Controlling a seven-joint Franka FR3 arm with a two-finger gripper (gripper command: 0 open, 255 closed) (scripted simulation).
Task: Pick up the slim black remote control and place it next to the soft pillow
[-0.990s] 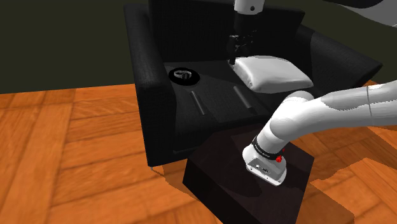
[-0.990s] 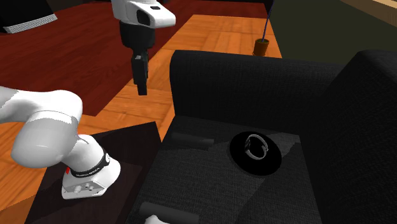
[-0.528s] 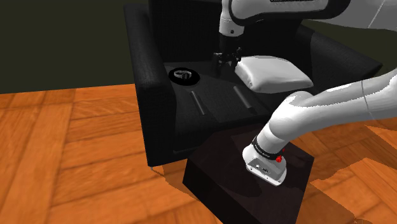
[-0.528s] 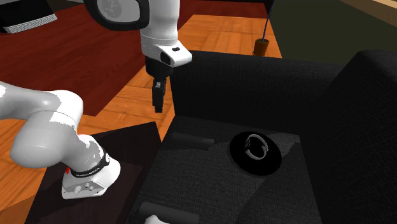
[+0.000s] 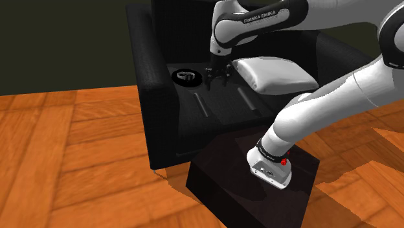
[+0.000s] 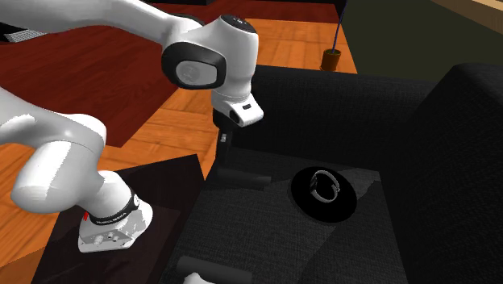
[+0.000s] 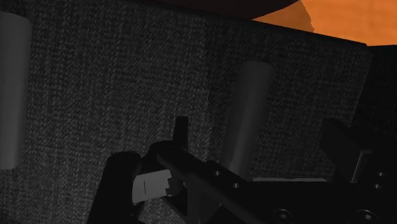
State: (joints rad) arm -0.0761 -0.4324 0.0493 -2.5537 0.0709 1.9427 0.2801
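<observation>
Lowered toward the seat [image 5: 223, 115], the tool [image 5: 217, 81] — seemingly open, empty — hangs above the remote [image 5: 202, 105].

Your shoulder camera sits raised beside and a little behind the stand [image 5: 220, 188]. It looks down across the stand to the black sofa [image 5: 152, 78], with the pillow [image 5: 275, 74] toward that view's right. Your second exterior camera hangs closer, above the sofa's far side, and faces back toward the stand at its lower left. Both take in the seat [image 6: 266, 234], the stand and the arm [image 6: 209, 56]. Your wrist camera looks onto the seat fabric from very near.
</observation>
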